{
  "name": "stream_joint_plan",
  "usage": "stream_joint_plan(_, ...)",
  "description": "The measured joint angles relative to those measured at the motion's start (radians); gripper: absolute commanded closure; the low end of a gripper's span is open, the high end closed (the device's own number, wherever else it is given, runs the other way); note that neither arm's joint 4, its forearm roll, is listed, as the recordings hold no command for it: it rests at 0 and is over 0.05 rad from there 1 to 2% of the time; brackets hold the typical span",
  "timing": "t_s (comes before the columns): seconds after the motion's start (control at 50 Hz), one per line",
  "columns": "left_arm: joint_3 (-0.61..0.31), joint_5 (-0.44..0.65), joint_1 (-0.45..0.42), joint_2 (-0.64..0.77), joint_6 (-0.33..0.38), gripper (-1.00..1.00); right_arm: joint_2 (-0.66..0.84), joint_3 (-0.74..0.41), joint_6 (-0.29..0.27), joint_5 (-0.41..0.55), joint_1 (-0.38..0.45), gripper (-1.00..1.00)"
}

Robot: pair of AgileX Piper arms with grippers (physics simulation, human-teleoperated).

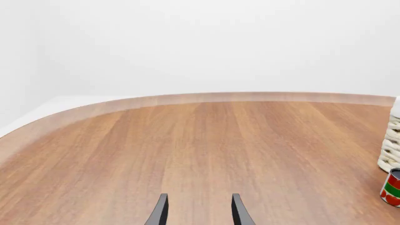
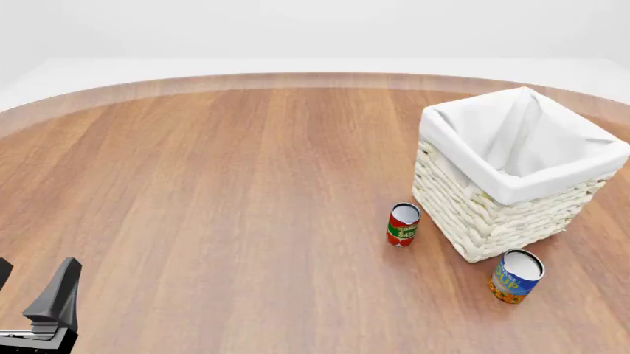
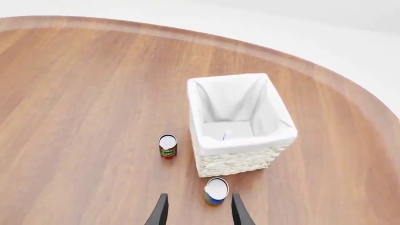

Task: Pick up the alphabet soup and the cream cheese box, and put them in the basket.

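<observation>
- Front view: the basket stands upright on the table, mouth up, near the table's curved far rim; wide bare wood lies on the side of the left gripper.
- The alphabet soup stands upright, long axis vertical, just beside the basket's near corner.
- A red-and-green can stands upright beside the basket's wall.
- Inside the basket a pale flat shape shows; whether it is the cream cheese box is unclear.
- Left fingers are parted, holding nothing.
- The right gripper hangs high above the soup, likewise spread and empty.
</observation>
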Motion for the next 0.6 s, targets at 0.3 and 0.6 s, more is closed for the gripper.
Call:
stream_joint_plan(0.3, 0.0, 0.0, 0.0, 0.0, 0.0, -1.0, -0.024, 0.066, 0.002, 0.029, -0.004, -1.0)
stream_joint_plan(0.6, 0.0, 0.0, 0.0, 0.0, 0.0, -1.0, -0.053, 0.127, 0.004, 0.052, 0.0, -1.0)
